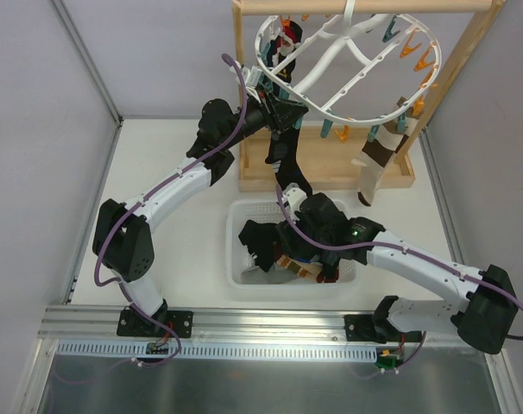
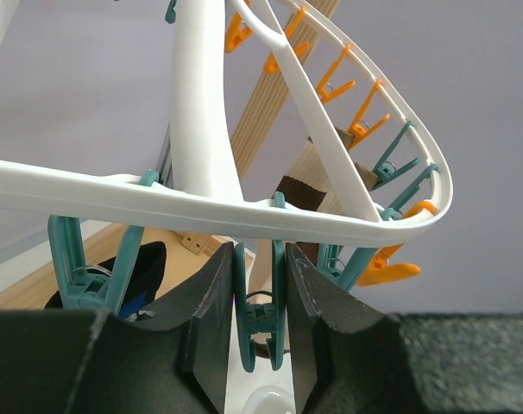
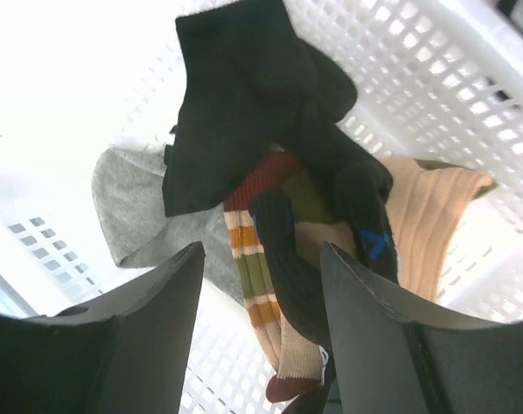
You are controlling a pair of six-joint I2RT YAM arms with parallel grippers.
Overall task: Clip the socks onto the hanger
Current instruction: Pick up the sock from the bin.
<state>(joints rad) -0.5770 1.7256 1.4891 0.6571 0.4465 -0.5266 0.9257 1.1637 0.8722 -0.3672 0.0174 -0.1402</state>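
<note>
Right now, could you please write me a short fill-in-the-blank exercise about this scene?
1. The left gripper is shut on a ____ clothespin of the hanger.
2. The right gripper stands ____ above the basket.
3. The sock lying on top of the others in the basket is ____.
Missing words: teal; open; black.
</note>
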